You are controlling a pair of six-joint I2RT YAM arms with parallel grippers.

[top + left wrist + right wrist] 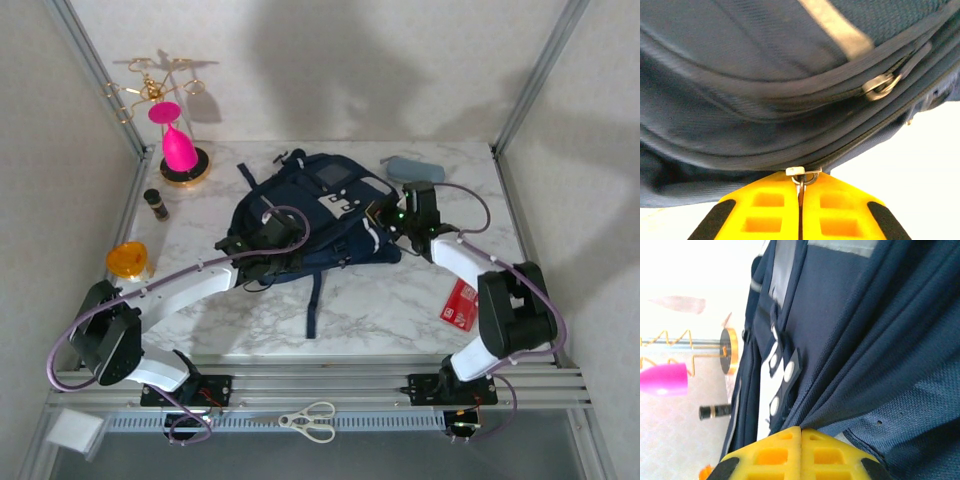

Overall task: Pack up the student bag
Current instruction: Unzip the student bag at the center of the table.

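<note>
The student bag (320,215) lies flat in the middle of the marble table; it is navy blue with a grey patch and a white buckle patch. At its left edge, my left gripper (258,245) is shut on a metal zipper pull (802,176), which is pinched between the yellow fingertips (801,187) against the bag's zipper seam (765,75). A second zipper pull (882,85) sits further along the seam. My right gripper (382,215) is at the bag's right side, shut on a fold of the navy fabric (865,340) that bunches into its tips (801,432).
A pink goblet on a gold stand (180,150) and a small dark bottle (156,204) stand at the back left. An orange cup (128,260) is at the left edge. A grey pouch (415,168) lies behind the bag, a red packet (462,303) at the right, and scissors (310,420) on the front rail.
</note>
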